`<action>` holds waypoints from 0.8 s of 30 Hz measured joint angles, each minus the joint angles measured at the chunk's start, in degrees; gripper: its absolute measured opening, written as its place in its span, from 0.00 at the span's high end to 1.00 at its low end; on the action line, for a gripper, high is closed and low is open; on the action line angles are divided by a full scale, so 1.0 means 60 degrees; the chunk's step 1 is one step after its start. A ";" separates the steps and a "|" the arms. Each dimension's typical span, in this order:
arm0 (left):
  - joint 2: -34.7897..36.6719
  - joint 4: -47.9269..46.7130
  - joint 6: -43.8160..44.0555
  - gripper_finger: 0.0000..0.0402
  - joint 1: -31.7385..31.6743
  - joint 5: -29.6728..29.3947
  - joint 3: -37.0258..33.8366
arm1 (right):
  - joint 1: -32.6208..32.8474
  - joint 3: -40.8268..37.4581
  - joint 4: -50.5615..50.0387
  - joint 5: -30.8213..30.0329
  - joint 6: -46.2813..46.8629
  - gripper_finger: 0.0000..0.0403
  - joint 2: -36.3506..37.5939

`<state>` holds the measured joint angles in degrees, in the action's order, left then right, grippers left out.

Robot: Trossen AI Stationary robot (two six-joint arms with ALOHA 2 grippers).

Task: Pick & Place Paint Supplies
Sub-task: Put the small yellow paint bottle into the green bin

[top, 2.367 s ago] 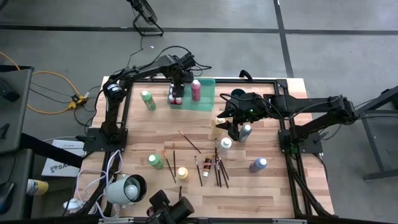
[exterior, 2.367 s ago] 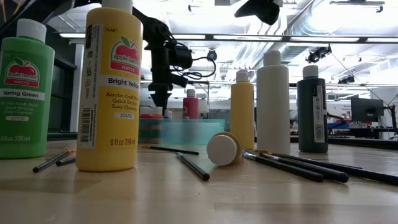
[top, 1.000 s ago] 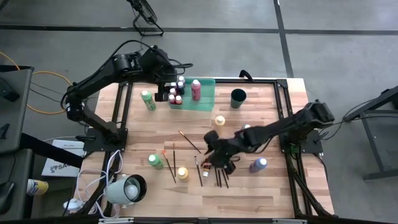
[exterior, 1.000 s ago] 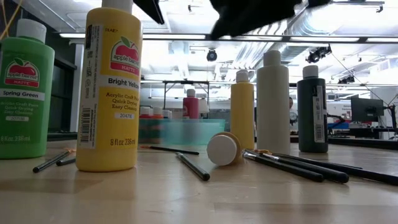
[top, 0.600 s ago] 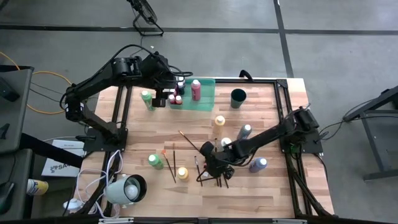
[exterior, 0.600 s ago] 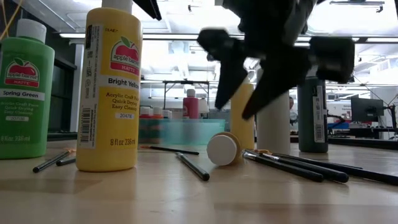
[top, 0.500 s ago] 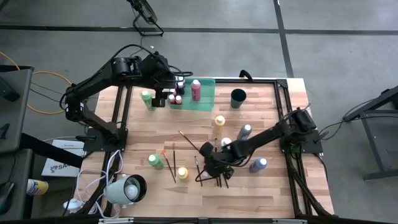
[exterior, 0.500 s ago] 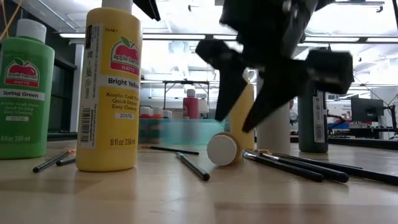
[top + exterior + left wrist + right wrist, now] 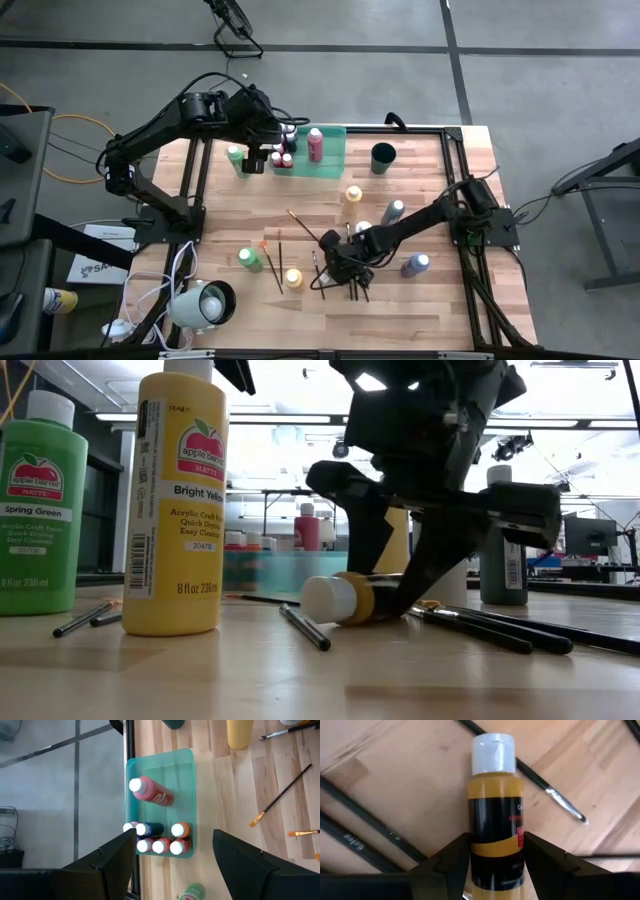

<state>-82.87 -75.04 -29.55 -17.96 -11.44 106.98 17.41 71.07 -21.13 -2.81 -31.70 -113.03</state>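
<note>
right tool clamping ochre bottle, wrist view only

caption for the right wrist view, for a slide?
Right hand closed around a small ochre paint bottle with a white cap, lying on the wooden table among paintbrushes.

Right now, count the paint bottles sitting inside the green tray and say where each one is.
7. One tall pink bottle stands alone mid-tray. Six small bottles cluster at one end, in two rows of three. More may be hidden near that corner.
</note>
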 joint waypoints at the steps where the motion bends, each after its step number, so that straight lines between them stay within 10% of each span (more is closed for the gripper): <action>1: 0.0000 -0.0012 -0.0005 0.37 0.0000 0.0000 0.0000 | -0.0045 0.0000 0.0001 -0.0018 0.0207 0.58 0.0000; 24: 0.0000 0.0243 -0.0073 0.37 -0.0004 0.0938 0.0000 | -0.0664 0.0000 0.0161 -0.1213 0.6026 0.72 0.2968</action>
<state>-82.87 -73.58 -29.99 -17.98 -5.81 106.98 13.43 71.07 -20.17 -10.09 4.46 -95.23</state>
